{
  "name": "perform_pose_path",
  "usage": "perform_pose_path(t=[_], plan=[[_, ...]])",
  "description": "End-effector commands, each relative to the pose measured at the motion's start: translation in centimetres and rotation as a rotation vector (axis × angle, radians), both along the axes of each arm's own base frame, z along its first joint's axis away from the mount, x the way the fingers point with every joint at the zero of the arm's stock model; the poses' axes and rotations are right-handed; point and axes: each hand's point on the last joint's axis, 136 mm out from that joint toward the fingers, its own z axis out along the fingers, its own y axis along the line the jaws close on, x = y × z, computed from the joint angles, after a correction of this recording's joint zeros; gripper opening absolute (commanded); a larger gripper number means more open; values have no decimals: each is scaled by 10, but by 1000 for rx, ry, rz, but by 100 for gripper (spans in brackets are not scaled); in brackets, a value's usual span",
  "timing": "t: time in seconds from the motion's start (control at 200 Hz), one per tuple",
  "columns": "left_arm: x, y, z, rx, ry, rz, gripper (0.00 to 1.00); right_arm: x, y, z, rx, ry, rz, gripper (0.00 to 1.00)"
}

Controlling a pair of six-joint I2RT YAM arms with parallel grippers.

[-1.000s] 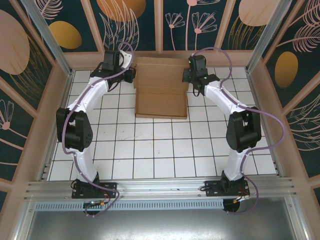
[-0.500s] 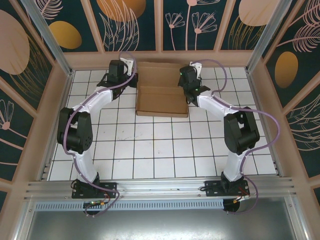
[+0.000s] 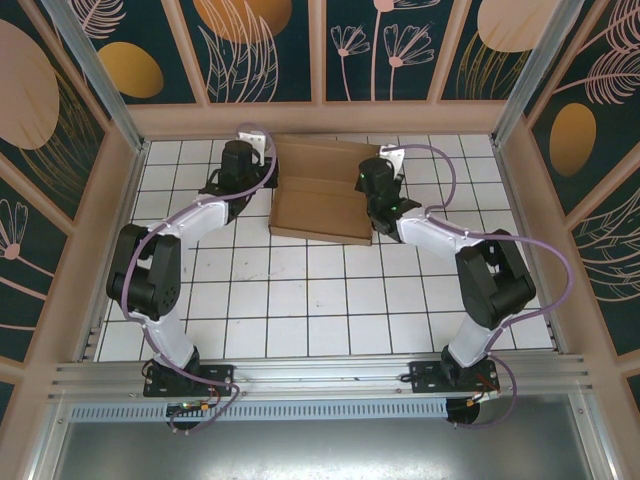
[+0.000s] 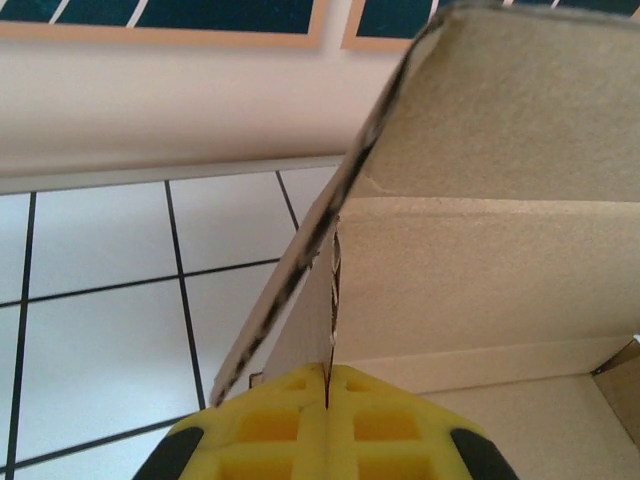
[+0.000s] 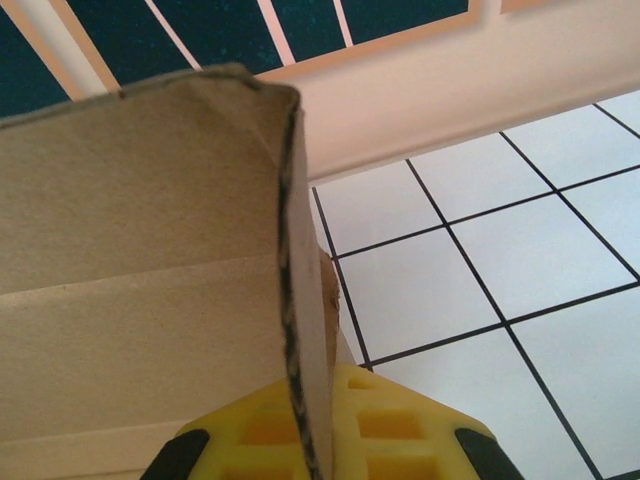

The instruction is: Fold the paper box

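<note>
The paper box [image 3: 320, 205] is a brown corrugated cardboard tray lying at the back middle of the tiled floor, with its rear panel raised. My left gripper [image 3: 267, 178] is at the box's left side and my right gripper [image 3: 371, 200] at its right side. In the left wrist view the yellow fingers [image 4: 270, 425] are shut on the upright left side wall of the box [image 4: 500, 260]. In the right wrist view the yellow fingers [image 5: 400, 425] are shut on the upright right side wall of the box [image 5: 130, 260].
White tiles with black lines cover the floor [image 3: 300, 300]. A pale wooden kerb [image 3: 320, 118] runs just behind the box, with patterned dark panels above it. Aluminium posts stand at the back corners, and a metal rail [image 3: 320, 375] crosses the near edge by the arm bases.
Both arms moved toward the near side, from the box's back corners to its side walls. The box shifted slightly toward the near side.
</note>
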Motion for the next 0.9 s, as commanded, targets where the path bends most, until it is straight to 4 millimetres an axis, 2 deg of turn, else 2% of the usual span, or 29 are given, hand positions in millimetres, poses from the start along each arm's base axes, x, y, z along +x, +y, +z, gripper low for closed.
perform_pose_path(t=[0.0,0.115,0.12,0.135,0.235,0.255,0.425,0.551,0.896], plan=[[-11,-17,32,-86,-103,-43,0,-11,13,19,79,-76,-8,0],[-19,-15,21,-94,-122,-43,0,-21,13,16,83,-111,-32,0],[-21,-14,27,-99,-136,-42,0,-22,13,16,84,-113,-34,0],[-24,-13,29,-101,-143,-42,0,-23,13,15,86,-117,-36,0],[-32,-10,34,-110,-195,-41,0,-32,13,14,101,-146,-51,0],[-36,-8,26,-107,-187,-40,0,-34,12,13,103,-150,-57,0],[-44,-5,18,-101,-209,-31,0,-51,5,12,106,-192,-108,0],[-49,-5,11,-100,-223,-31,0,-58,3,0,116,-183,-113,0],[-66,0,-7,-110,-248,-24,0,-83,12,-20,129,-204,-73,0]])
